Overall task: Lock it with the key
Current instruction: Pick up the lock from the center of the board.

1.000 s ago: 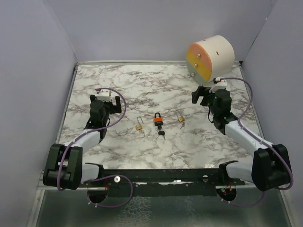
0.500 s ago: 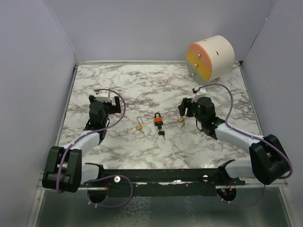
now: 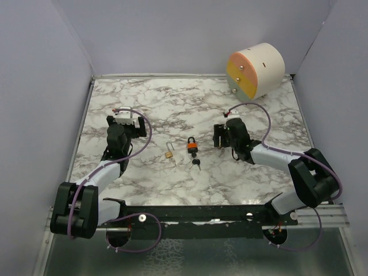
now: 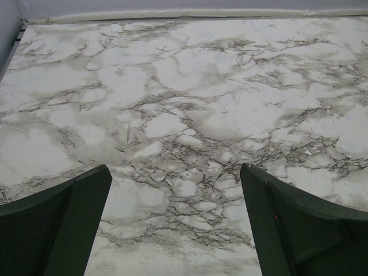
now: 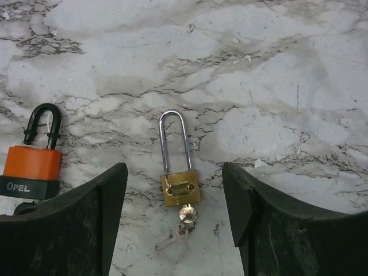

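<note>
A small brass padlock (image 5: 180, 187) with a long silver shackle lies on the marble table. A key (image 5: 186, 215) is in its keyhole, with a second key on the ring. My right gripper (image 5: 174, 168) is open just above it, one finger on each side, not touching; in the top view the right gripper (image 3: 219, 137) hides this lock. An orange padlock (image 3: 191, 145) with a black shackle lies to its left and also shows in the right wrist view (image 5: 33, 169), with dark keys (image 3: 196, 163) below it. My left gripper (image 3: 133, 124) is open and empty over bare marble (image 4: 175, 169).
A second brass padlock (image 3: 170, 152) lies left of the orange one. A large cream cylinder (image 3: 256, 70) with an orange and yellow face stands at the back right corner. Purple walls enclose the marble table (image 3: 172, 103) on three sides.
My right arm has swung left from the right side toward the centre and now hovers over the right brass padlock. My left arm has barely shifted.
</note>
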`<act>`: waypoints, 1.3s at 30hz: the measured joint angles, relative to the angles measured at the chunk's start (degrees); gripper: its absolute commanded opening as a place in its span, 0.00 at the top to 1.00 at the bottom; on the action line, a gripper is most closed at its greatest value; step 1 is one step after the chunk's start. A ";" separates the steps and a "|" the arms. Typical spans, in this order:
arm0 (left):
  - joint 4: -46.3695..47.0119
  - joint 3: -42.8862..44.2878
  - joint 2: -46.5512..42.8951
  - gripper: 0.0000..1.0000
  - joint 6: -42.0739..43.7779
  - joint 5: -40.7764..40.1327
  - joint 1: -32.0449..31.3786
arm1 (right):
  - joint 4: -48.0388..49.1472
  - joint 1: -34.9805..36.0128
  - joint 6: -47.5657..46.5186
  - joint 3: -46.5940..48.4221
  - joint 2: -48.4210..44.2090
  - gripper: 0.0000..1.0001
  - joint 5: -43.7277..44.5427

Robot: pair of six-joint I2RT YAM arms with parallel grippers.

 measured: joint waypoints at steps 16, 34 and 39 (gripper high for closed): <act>0.02 -0.11 0.31 0.01 -1.25 -1.57 0.00 | -2.84 0.00 1.03 1.29 5.01 0.31 0.02; 0.02 -0.11 0.37 0.01 -2.43 -2.21 0.00 | -4.90 -0.02 2.64 2.51 7.26 0.35 -0.66; 0.02 -0.11 0.37 0.01 -2.62 -2.45 0.00 | -4.85 -0.02 2.99 2.23 7.08 0.41 -0.87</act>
